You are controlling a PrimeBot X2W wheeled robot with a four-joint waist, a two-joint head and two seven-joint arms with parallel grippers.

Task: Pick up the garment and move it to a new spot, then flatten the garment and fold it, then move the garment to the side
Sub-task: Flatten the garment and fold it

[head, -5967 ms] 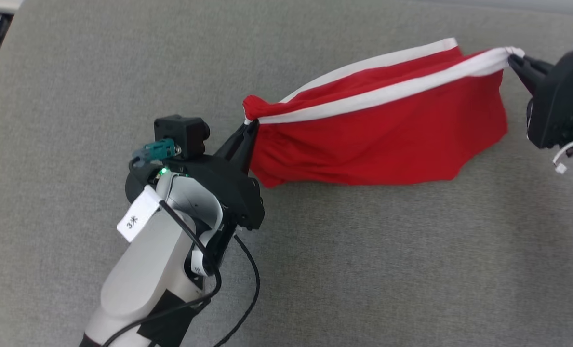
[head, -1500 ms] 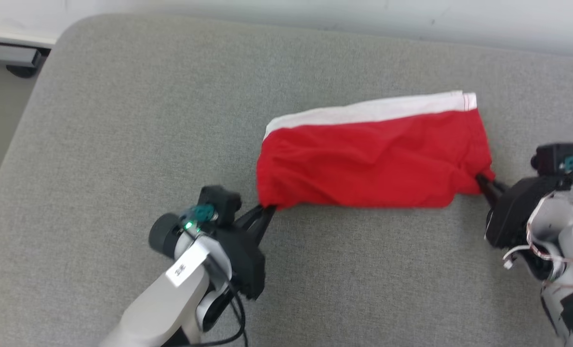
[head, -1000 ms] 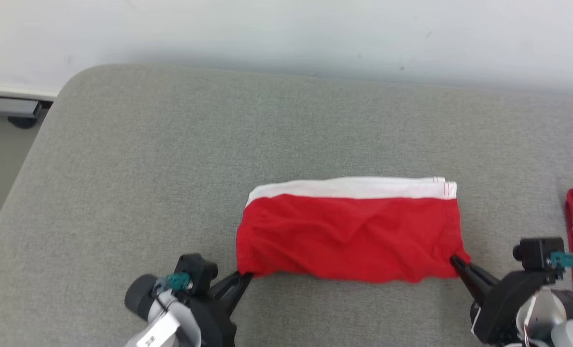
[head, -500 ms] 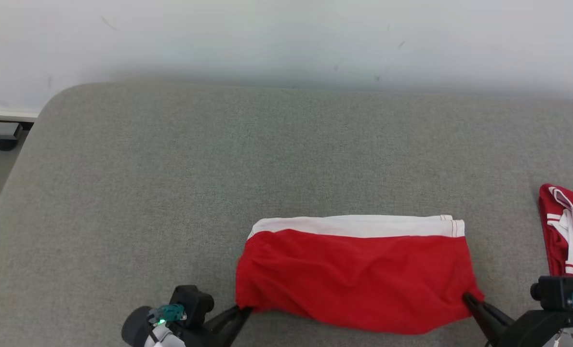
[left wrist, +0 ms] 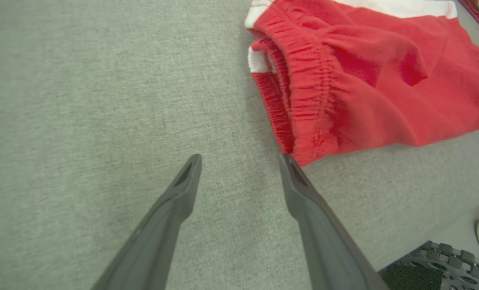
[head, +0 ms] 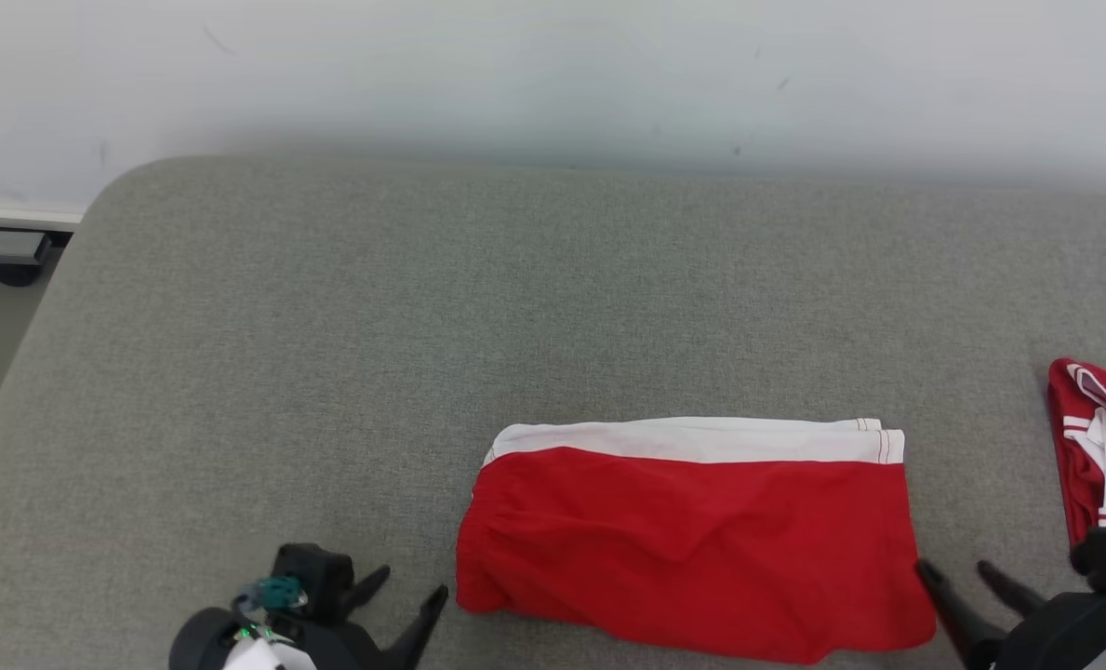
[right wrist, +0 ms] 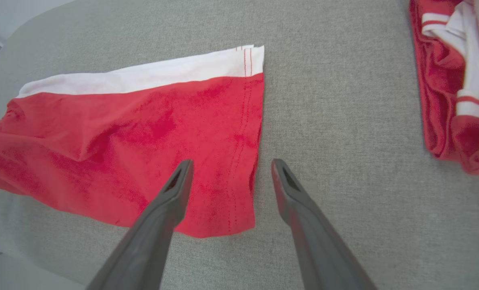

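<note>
Your garment [head: 692,544] is soft matt cloth, its waistband [left wrist: 303,80] puckered; the cushion [head: 329,326] under it is coarse-woven fabric.

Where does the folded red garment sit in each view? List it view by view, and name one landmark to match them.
Head view: the red garment lies low, right of centre.
Left wrist view: the red garment sits at upper right, with its gathered elastic end nearest.
Right wrist view: the red garment spreads across the left half.
Shared landmark: its white band along the far edge.
</note>
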